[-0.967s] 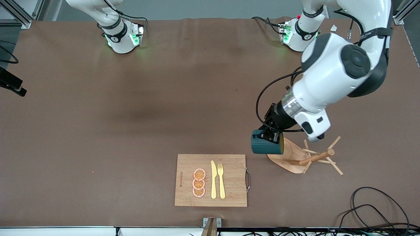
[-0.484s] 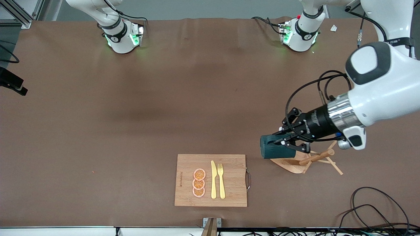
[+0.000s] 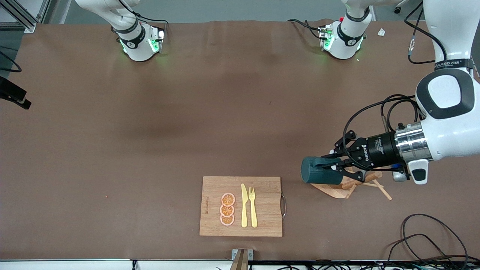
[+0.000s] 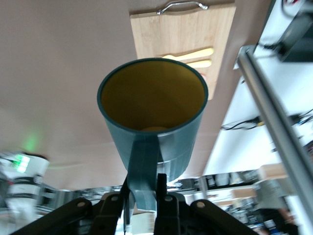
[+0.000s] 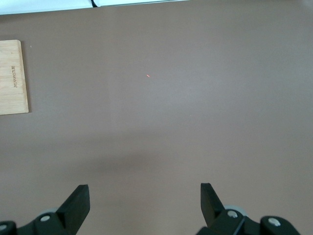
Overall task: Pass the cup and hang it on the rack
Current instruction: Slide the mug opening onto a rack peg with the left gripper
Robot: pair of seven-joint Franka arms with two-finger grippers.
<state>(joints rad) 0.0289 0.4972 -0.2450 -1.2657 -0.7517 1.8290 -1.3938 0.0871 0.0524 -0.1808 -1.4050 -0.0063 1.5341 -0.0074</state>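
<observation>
The dark teal cup [image 3: 318, 174] hangs on its side over the base of the wooden rack [image 3: 335, 191], its mouth facing the left arm's wrist. My left gripper [image 3: 336, 168] is shut on the cup's handle. In the left wrist view the cup [image 4: 151, 105] shows its yellowish inside, and the left gripper [image 4: 145, 191] pinches the handle strip between both fingers. The rack's post and thin pegs [image 3: 381, 188] stick out under the gripper, partly hidden by it. My right gripper [image 5: 144, 198] stands open high over bare brown table, holding nothing; the front view shows only its fingers, at the left edge.
A bamboo cutting board [image 3: 262, 206] with a yellow knife, a fork and three orange slices lies near the front edge, beside the rack toward the right arm's end. Black cables [image 3: 431, 232] lie at the front corner by the left arm's end.
My left arm has swung out toward its end of the table and its wrist has turned but is still tilted down. The cup went from hanging beside the rack base to lying sideways over it. The right arm waits.
</observation>
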